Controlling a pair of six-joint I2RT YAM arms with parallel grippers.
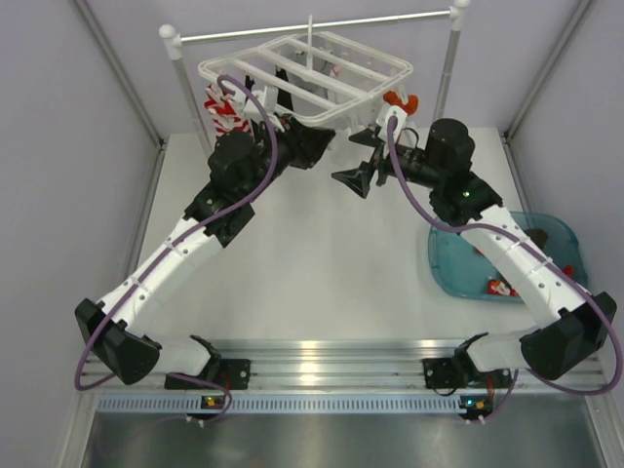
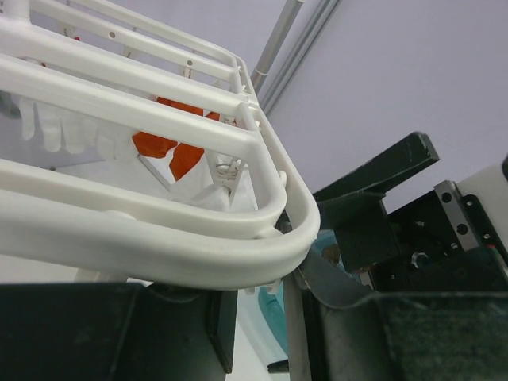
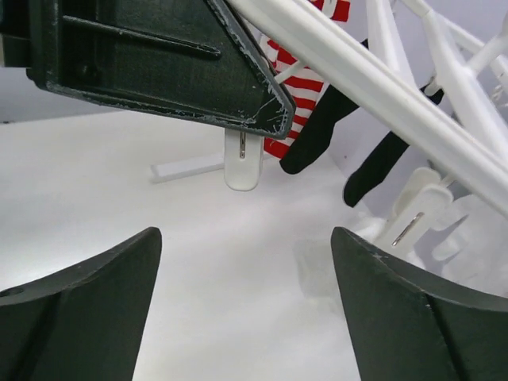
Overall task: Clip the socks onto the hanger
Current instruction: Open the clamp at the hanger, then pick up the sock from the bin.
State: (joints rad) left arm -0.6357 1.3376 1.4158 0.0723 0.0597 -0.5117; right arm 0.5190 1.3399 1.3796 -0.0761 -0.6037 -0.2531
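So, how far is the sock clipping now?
Done: two dark socks hang from the hanger. In hand: whether the hanger is held cannot be told; the right gripper has open, empty jaws, and the left gripper sits at the hanger's corner. Left: a red sock lies in the tray.

The hanger (image 2: 295,228), seen from slightly above, fills the frame, its rounded white corner lying just over the tips of the left gripper (image 2: 270,292). The two dark fingers (image 2: 103,327) run along the bottom edge with a narrow gap between them; whether they grip the rim cannot be told. An orange sock (image 2: 168,149) hangs behind the bars, beside white clips (image 2: 48,127). The right gripper (image 2: 361,198) sits close at right. A sliver of teal bin (image 2: 271,317) shows below the corner.
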